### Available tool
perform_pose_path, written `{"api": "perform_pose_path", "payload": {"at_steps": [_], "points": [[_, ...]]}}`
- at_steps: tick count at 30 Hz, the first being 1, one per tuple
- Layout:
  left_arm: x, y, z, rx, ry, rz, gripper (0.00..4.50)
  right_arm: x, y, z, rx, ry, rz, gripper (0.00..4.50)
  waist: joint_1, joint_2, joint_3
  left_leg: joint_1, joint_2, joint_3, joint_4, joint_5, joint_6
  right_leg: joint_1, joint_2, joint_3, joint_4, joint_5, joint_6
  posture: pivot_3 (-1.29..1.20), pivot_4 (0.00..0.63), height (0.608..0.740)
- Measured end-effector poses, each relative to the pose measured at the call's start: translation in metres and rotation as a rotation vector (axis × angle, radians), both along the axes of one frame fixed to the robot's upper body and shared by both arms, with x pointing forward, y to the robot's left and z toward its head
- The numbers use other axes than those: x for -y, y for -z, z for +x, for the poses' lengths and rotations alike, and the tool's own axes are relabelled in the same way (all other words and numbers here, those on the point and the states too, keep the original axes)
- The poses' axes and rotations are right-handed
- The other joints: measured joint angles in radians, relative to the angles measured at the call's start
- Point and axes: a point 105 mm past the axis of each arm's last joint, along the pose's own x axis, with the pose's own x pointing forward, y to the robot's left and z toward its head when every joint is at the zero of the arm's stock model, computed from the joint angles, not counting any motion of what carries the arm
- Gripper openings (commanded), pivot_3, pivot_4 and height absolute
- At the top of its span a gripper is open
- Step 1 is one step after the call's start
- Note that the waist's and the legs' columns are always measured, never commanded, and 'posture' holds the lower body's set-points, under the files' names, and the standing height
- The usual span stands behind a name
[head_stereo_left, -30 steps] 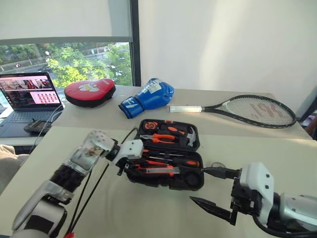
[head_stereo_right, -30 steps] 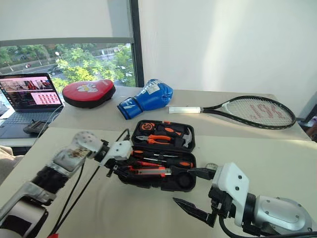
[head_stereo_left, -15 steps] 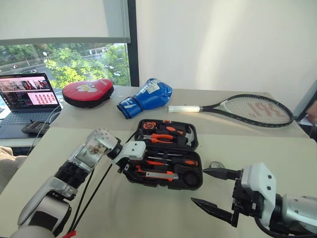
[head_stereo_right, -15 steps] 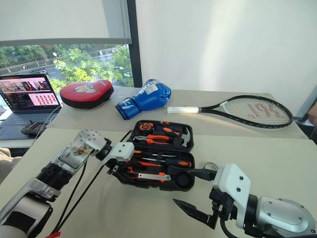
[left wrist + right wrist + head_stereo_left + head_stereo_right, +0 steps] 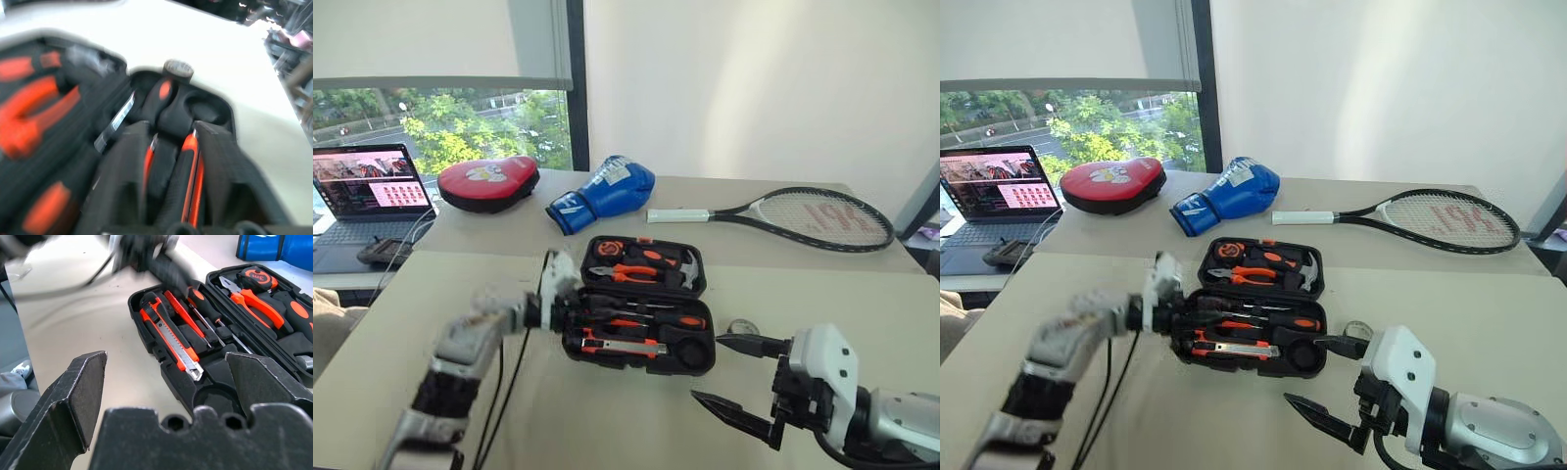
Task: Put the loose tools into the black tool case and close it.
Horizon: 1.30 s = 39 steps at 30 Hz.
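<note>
The black tool case lies open in the middle of the table. Its near half holds two black-and-orange screwdrivers, a slim orange screwdriver and the orange-black utility knife. Orange pliers and a hammer sit in the far half. A small tape roll lies on the table just right of the case. My left gripper is blurred at the case's left end, pointing along the screwdrivers. My right gripper hangs open and empty, right of the case's near corner.
A tennis racket, a blue boxing glove and a red punch pad lie along the table's far side. A laptop stands at the far left. Black cables trail from my left arm across the near table.
My left arm has swung and rolled, and its forearm sits lower, while its gripper stays at the case's left end. The right gripper has not moved.
</note>
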Motion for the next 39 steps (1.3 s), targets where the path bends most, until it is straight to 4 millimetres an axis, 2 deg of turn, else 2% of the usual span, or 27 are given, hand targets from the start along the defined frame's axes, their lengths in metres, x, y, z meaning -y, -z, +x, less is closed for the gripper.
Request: {"api": "perform_pose_path", "payload": {"at_steps": [3,9,15,19,21,24,27,29,30,33,39], "points": [[0.000,0.011,-0.002,0.078,-0.058,0.077,0.02,0.000,0.000,-0.001,-0.012,-0.005,-0.008,4.50,0.003,0.000,0.000,0.001,0.000,0.000,-0.001,0.000,0.000,0.000,-0.001,0.000,0.000,0.001,-0.002,0.00,0.150,0.740],[0.007,0.022,-0.005,0.187,-0.031,0.266,0.02,0.004,0.002,0.003,-0.033,0.042,-0.055,4.50,0.003,0.007,-0.008,0.005,0.000,0.000,-0.002,-0.001,0.001,0.003,-0.003,0.001,-0.001,0.000,-0.004,0.00,0.150,0.740],[0.011,0.027,-0.002,0.205,-0.006,0.315,0.02,0.029,0.009,0.023,-0.075,0.235,-0.113,4.50,0.006,0.011,-0.024,0.008,0.000,0.001,-0.005,-0.001,0.002,0.005,-0.003,0.001,-0.001,-0.003,-0.009,0.00,0.150,0.740],[0.010,0.030,0.000,0.237,0.019,0.327,0.02,0.033,0.010,0.024,-0.095,0.258,-0.121,4.50,0.004,0.012,-0.024,0.008,0.000,0.001,-0.006,-0.001,0.002,0.004,-0.003,0.001,-0.001,-0.003,-0.008,0.00,0.150,0.740],[0.009,0.030,-0.001,0.290,0.035,0.314,0.02,0.041,0.014,0.028,-0.108,0.293,-0.168,4.50,0.002,0.012,-0.024,0.008,0.000,0.002,-0.006,-0.001,0.002,0.004,-0.003,0.001,-0.001,-0.003,-0.008,0.00,0.150,0.740],[0.009,0.028,-0.003,0.265,0.004,0.212,0.02,0.052,0.021,0.036,-0.153,0.342,-0.185,4.50,0.000,0.011,-0.024,0.006,0.000,0.002,-0.006,-0.001,0.002,0.002,-0.008,0.001,-0.002,-0.002,-0.008,0.00,0.150,0.740],[0.012,0.018,-0.008,0.090,-0.022,-0.001,0.02,0.058,0.020,0.049,-0.134,0.379,-0.188,4.50,-0.002,0.010,-0.022,0.001,0.000,0.002,-0.005,-0.002,0.003,-0.002,-0.008,0.000,-0.001,0.000,-0.002,0.00,0.150,0.740],[0.003,-0.004,-0.011,-0.043,0.014,-0.112,0.52,0.063,0.018,0.059,-0.126,0.397,-0.196,4.50,-0.007,0.005,-0.018,-0.003,0.000,0.001,-0.004,0.001,0.000,-0.006,0.001,-0.001,0.000,0.000,-0.002,0.00,0.150,0.740],[-0.005,-0.021,-0.010,-0.048,0.023,-0.132,0.66,0.065,0.019,0.062,-0.137,0.397,-0.194,4.50,-0.008,0.004,-0.017,-0.003,0.000,0.001,-0.004,0.001,-0.001,-0.006,0.002,-0.002,0.000,0.000,-0.002,0.00,0.150,0.740],[-0.011,-0.056,-0.019,-0.010,0.082,-0.152,1.81,0.076,0.030,0.068,-0.195,0.402,-0.203,4.50,-0.008,0.006,-0.017,-0.001,0.000,0.001,-0.005,0.001,0.000,-0.003,0.003,-0.003,-0.001,0.000,-0.001,0.00,0.150,0.740],[-0.009,-0.064,-0.053,-0.066,0.249,-0.070,3.87,0.088,0.048,0.096,-0.250,0.369,-0.244,4.50,-0.028,0.006,-0.014,0.002,-0.001,0.004,-0.005,-0.001,0.002,-0.002,0.003,0.000,-0.002,-0.001,0.000,0.00,0.150,0.740]]}}
